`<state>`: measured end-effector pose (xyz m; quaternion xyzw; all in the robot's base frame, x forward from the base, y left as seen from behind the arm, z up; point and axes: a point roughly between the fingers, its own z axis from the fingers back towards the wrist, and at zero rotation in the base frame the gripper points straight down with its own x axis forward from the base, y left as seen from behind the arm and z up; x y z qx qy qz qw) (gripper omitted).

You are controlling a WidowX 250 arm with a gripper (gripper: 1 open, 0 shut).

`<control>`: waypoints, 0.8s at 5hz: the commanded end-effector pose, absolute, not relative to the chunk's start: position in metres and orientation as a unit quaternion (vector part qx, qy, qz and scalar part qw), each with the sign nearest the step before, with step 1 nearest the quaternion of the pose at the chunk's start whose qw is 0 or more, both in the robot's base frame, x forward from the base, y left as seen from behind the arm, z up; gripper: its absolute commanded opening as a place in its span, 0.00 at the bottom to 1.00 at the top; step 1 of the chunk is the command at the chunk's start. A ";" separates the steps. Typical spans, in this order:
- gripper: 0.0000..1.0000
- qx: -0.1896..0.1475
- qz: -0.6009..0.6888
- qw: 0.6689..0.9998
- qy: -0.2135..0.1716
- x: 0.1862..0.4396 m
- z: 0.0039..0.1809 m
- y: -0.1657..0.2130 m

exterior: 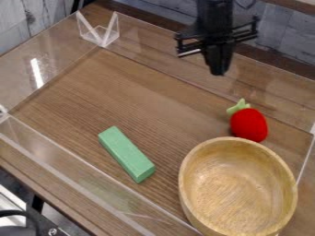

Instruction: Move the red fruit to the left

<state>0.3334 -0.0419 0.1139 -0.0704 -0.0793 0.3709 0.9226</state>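
Red fruit (250,123) green-topped, green block (127,153), pale wooden bowl (240,187)
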 end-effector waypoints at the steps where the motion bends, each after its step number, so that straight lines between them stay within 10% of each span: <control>1: 0.00 -0.084 0.368 0.919 -0.117 0.335 0.138 -0.053; 4: 0.00 -0.079 0.386 0.911 -0.119 0.335 0.140 -0.053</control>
